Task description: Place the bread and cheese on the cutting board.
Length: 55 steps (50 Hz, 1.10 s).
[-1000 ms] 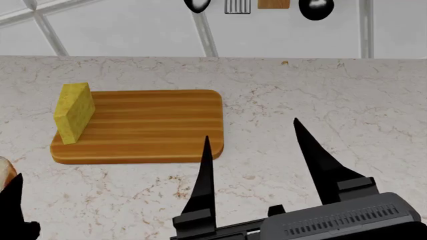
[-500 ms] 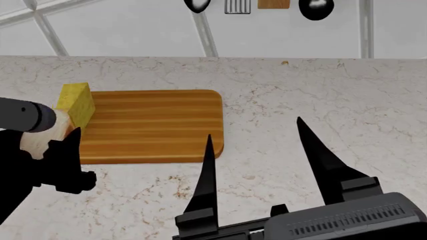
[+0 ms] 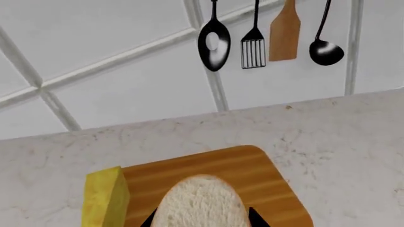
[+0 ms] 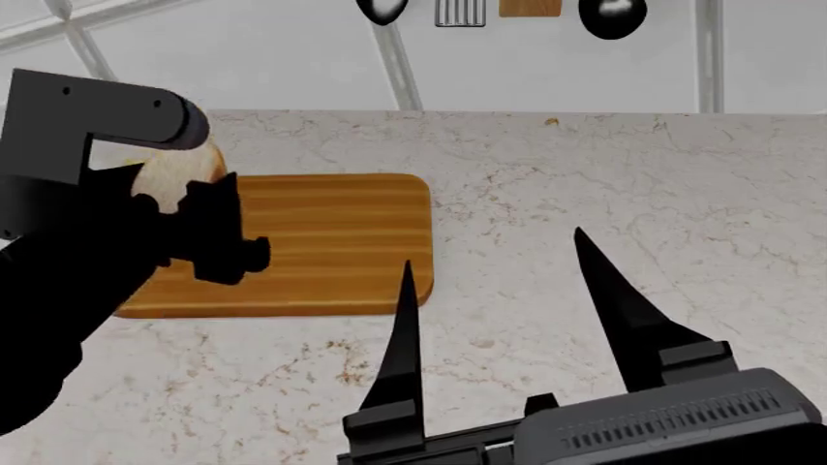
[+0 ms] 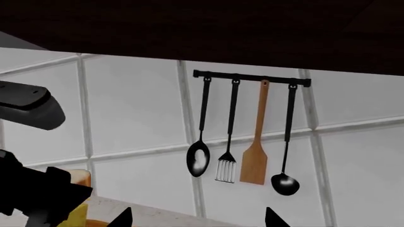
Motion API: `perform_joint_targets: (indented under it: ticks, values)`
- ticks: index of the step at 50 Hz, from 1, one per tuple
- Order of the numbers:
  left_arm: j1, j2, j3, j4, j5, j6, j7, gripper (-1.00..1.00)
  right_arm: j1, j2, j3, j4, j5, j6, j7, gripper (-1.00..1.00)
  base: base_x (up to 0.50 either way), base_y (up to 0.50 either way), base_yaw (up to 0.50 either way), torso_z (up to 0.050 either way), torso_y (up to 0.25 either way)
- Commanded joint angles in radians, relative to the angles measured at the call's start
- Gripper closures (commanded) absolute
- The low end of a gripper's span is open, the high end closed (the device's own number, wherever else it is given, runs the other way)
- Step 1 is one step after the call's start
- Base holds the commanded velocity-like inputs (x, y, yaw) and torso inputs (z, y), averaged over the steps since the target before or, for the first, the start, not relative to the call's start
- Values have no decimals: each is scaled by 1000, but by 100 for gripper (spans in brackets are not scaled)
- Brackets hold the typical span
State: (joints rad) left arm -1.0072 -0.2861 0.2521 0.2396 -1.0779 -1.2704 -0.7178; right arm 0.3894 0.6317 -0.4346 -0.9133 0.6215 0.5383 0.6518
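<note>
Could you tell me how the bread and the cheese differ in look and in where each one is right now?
The bread is off-white with a rounded top; the cheese is yellow with flat faces and straight edges. The bread is held in the left end effector above the cutting board; the cheese stands free at the board's edge, with no end effector on it. In the head view the cheese is hidden behind the left arm, while a bit of the bread shows. Both look similar in size.
</note>
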Motion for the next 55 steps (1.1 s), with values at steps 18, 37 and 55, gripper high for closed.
perform_joint_targets:
  ticks: [18,37,55]
  values:
    - [-216,118,214,-534,273,275,223,100,-9,10,9,12,13,-29,-5,-100,0,0,0,0,0]
    - [-290,244,295,-1093,417,585,406,100,-12,10,4,35,10,-50,-16,-100,0,0,0,0,0]
    - [-284,274,337,-1248,409,678,462,100,-7,11,0,37,15,-52,-17,-100,0,0,0,0,0]
